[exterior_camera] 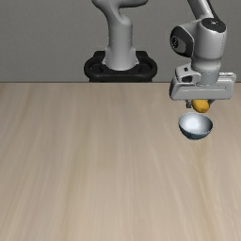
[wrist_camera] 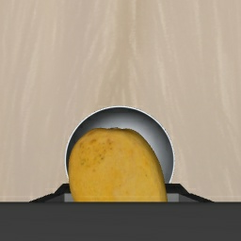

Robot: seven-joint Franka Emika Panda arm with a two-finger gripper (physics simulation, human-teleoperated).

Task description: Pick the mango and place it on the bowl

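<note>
A yellow-orange mango (exterior_camera: 200, 104) hangs between the fingers of my gripper (exterior_camera: 200, 105), which is shut on it. Directly beneath it on the wooden table stands a small pale blue-grey bowl (exterior_camera: 197, 127). In the wrist view the mango (wrist_camera: 117, 168) is large and close between the fingertips of my gripper (wrist_camera: 118, 198), and the round rim of the bowl (wrist_camera: 158, 135) curves around behind it. The mango is held a little above the bowl and hides most of the bowl's inside.
The light wooden table (exterior_camera: 85, 160) stretches wide toward the exterior view's left and front. The robot's black base (exterior_camera: 120, 68) stands at the far edge.
</note>
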